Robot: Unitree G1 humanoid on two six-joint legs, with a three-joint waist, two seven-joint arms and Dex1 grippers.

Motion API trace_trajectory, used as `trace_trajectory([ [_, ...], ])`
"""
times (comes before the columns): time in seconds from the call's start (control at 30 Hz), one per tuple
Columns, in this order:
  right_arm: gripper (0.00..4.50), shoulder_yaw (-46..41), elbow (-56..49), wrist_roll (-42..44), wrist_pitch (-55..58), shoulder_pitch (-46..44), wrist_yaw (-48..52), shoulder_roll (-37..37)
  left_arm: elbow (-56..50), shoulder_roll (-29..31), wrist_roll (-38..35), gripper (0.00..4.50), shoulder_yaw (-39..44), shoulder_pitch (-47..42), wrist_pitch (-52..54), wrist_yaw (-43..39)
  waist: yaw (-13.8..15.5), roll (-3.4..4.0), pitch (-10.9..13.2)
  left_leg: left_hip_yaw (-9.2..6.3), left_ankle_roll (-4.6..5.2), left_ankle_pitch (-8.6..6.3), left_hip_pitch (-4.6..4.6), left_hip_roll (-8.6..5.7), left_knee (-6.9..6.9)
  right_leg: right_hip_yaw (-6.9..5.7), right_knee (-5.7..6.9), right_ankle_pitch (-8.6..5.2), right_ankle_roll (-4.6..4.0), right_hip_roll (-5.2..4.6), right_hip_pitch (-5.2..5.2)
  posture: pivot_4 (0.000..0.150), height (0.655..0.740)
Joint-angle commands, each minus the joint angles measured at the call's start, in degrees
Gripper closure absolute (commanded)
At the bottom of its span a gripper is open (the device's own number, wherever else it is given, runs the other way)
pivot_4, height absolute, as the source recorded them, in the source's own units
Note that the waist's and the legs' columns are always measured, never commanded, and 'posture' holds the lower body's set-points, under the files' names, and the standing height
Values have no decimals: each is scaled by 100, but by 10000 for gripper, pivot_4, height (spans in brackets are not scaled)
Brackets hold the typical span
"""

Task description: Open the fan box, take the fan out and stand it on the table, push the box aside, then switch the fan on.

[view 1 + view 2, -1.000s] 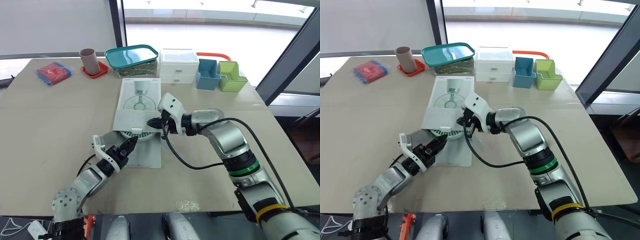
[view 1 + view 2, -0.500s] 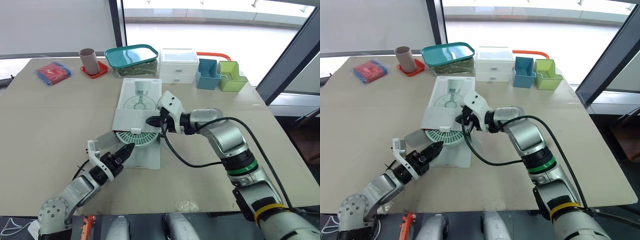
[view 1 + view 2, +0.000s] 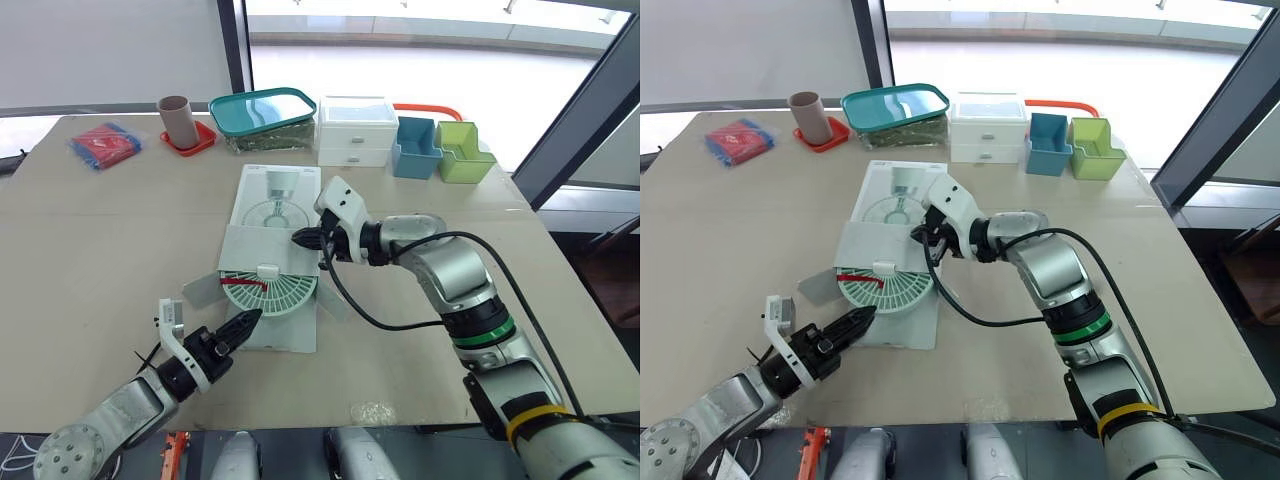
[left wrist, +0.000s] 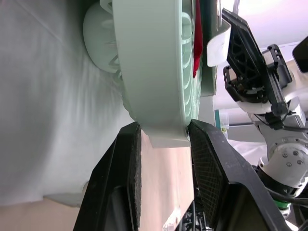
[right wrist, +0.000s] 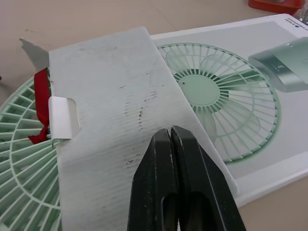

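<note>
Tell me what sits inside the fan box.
The pale green fan sticks partly out of the fan box, its rim pinched in the left claw. Its far part lies hidden under the box's top panel.

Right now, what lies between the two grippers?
The green fan, partly out of the box, its far edge under the white flap, in the left eye view.

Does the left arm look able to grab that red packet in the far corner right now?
Probably not: the left claw grips the fan near the table's front edge, and the red packet lies far off at the back-left corner. Nothing stands between them.
</note>
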Motion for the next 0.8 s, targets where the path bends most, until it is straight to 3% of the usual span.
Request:
trace_trajectory([
  [0.03, 45000, -138, -51, 59, -122, -161, -3, 41, -660, 429, -442, 30554, -3, 614, 31, 82, -1, -2, 1, 0, 0, 0, 0, 0, 0, 0, 0, 0, 0, 0, 0, 1500, 7400],
  [0.57, 45000, -78, -26, 57, -217, -101, 24, 57, -1167, 1198, -1015, 30554, 48, 1169, -214, -352, 17, 0, 4, 1, -1, 0, -3, 1, -3, -2, 0, -7, -10, 0, -5, 1500, 7400],
  [0.63, 45000, -60, 6, 58, -252, -121, 36, 83, -1220, 1262, -674, 25426, 49, 1260, -183, -564, 20, 0, 4, 1, -1, 0, -3, 2, -3, -3, 0, -7, -10, 0, -5, 1500, 7400],
  [0.67, 45000, -55, 15, 58, -262, -127, 39, 90, -1230, 1277, -583, 25426, 51, 1285, -173, -623, 24, 0, 4, 1, -1, 1, -3, 1, -3, -3, 0, -7, -10, 0, -5, 1500, 7400],
  [0.8, 45000, -35, 40, 52, -286, -126, 48, 104, -1154, 1295, -738, 11652, 112, 1287, -352, -744, 27, 1, 5, 2, -1, 1, -3, 2, -3, -2, 0, -7, -12, 1, -6, 1500, 7400],
])
